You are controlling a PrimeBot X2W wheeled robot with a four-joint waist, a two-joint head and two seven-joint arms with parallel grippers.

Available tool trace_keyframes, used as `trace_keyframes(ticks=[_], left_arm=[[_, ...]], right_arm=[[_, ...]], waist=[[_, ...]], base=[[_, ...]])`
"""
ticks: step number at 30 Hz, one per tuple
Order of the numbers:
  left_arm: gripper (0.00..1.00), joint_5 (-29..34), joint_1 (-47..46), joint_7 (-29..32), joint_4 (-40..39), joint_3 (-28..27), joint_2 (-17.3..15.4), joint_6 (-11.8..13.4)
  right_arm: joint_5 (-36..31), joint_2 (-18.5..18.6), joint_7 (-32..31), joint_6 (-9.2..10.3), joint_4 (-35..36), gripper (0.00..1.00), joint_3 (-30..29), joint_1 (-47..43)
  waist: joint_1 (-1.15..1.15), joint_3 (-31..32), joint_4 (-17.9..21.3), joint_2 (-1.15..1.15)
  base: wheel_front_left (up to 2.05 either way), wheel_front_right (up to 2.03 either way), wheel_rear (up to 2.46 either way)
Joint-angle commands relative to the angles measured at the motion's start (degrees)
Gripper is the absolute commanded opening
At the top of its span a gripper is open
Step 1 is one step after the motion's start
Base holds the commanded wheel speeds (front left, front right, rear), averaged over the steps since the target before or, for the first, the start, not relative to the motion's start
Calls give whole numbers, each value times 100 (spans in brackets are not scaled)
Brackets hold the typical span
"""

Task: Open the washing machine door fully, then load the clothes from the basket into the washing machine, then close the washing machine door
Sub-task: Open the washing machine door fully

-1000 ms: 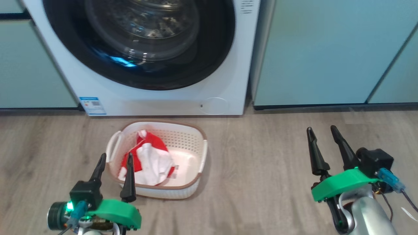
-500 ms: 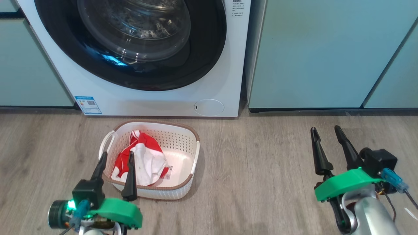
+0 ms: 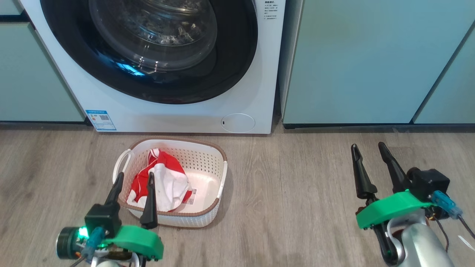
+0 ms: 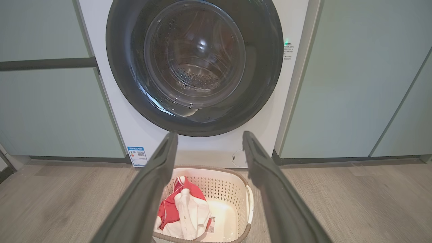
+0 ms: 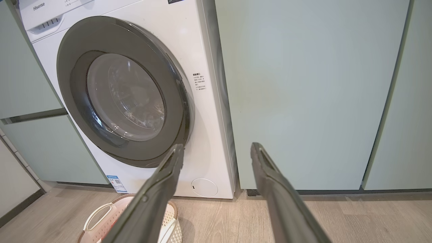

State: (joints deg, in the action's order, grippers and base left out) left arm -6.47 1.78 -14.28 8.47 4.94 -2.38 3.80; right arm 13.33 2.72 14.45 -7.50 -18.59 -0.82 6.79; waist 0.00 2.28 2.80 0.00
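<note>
The white washing machine (image 3: 178, 118) stands at the back, and its door (image 3: 230, 74), black-rimmed with a glass bowl, sits shut against the front. On the floor before it is the cream basket (image 3: 215, 167), holding the red and white clothes (image 3: 163, 181) at its left side. My left gripper (image 3: 136, 175) is open and empty, just in front of the basket's near left rim. My right gripper (image 3: 367, 145) is open and empty over bare floor, far right of the basket. The left wrist view looks past that gripper (image 4: 210, 135) at the door (image 4: 263, 67), basket (image 4: 233, 189) and clothes (image 4: 184, 212).
Pale green cabinets (image 3: 371, 59) flank the machine on the right and on the left (image 3: 29, 74). A small round white flap (image 3: 238, 122) and a blue label (image 3: 100, 119) mark the machine's lower front. Wood floor (image 3: 297, 193) stretches between the basket and my right gripper.
The head camera shifted a second ago, sliding the whole picture left and slightly down. Both grippers stay open and have hardly moved. Basket and clothes lie as before.
</note>
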Motion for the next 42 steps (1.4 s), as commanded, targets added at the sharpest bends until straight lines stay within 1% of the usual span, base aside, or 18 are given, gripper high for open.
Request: trace_keyframes(ticks=[1, 8, 9, 10, 11, 12, 15, 17, 19, 22, 25, 28, 29, 32, 35, 36, 37, 42], left_arm=[[100, 46, -281, -72, -205, -167, -50, 58], [100, 27, -277, -72, -199, -164, -50, 82], [100, 25, -279, -72, -199, -161, -50, 86], [100, 23, -281, -72, -199, -157, -50, 88], [100, 20, -284, -72, -201, -155, -50, 91], [100, 17, -285, -72, -203, -153, -50, 93], [100, 14, -292, -72, -217, -147, -50, 92], [100, 9, -300, -72, -227, -139, -50, 88], [100, -13, -315, -72, -221, -133, -50, 78], [100, -108, -365, -72, -185, -130, -50, 57], [100, -118, -495, -72, -233, -108, -50, 16], [100, -127, -680, -72, -285, -22, -50, -31], [100, -145, -823, -72, -326, 43, -50, -59], [100, -166, -974, -72, -364, 96, -50, -86], [100, -220, -1213, -72, -438, 139, -50, -97], [100, -257, -1363, -72, -504, 178, -50, -102], [100, -257, -1363, -72, -504, 178, -50, -102], [100, -318, -1693, -72, -652, 289, -50, -79]], right_arm=[[-2, 16, 55, 1, 208, 100, 156, 287], [71, 16, 55, 1, 233, 100, 171, 282], [102, 16, 55, 1, 237, 96, 171, 281], [119, 16, 55, 1, 240, 53, 169, 281], [127, 16, 55, 1, 232, 16, 172, 279], [89, 16, 55, 1, 204, 0, 193, 273], [15, 16, 55, 1, 181, 0, 216, 278], [114, 16, 55, 1, 189, 0, 228, 287], [451, 16, 55, 1, 166, 0, 284, 311], [740, 16, 55, 1, 52, 0, 427, 429], [1125, 16, 55, 1, -51, 0, 520, 776], [1527, 16, 55, 1, -243, 0, 486, 1282], [1862, 16, 48, 1, -445, 0, 429, 1700], [2139, 16, -60, 1, -613, 0, 366, 2185], [2573, 16, -402, 1, -754, 0, 261, 2946], [2847, 30, -713, 1, -817, 0, 194, 3460], [2847, 30, -713, 1, -817, 0, 194, 3460], [3387, 145, -1384, 1, -1193, 0, -139, 4742]], waist=[[0, 1, -2, 0], [0, -3, -7, 0], [0, -10, -10, 0], [0, -18, -14, 0], [0, -29, -18, 0], [0, -42, -23, 0], [0, -105, -50, 0], [0, -165, -80, 0], [0, -236, -116, 0], [0, -381, -211, 0], [0, -684, -311, 0], [0, -1038, -461, 0], [0, -1282, -575, 0], [0, -1528, -686, 0], [0, -1869, -837, 0], [0, -2091, -931, 0], [0, -2091, -931, 0], [0, -2540, -1149, 0]], base=[[0, 0, 0], [0, 0, 0], [0, 0, 0], [0, 0, 0], [0, 0, 0], [0, 0, 0], [0, 0, 0], [0, 0, 0], [0, 0, 0], [0, 0, 0], [0, 0, 0], [0, 0, 0], [0, 0, 0], [0, 0, 0], [0, 0, 0], [0, 0, 0], [0, 0, 0], [0, 0, 0]])
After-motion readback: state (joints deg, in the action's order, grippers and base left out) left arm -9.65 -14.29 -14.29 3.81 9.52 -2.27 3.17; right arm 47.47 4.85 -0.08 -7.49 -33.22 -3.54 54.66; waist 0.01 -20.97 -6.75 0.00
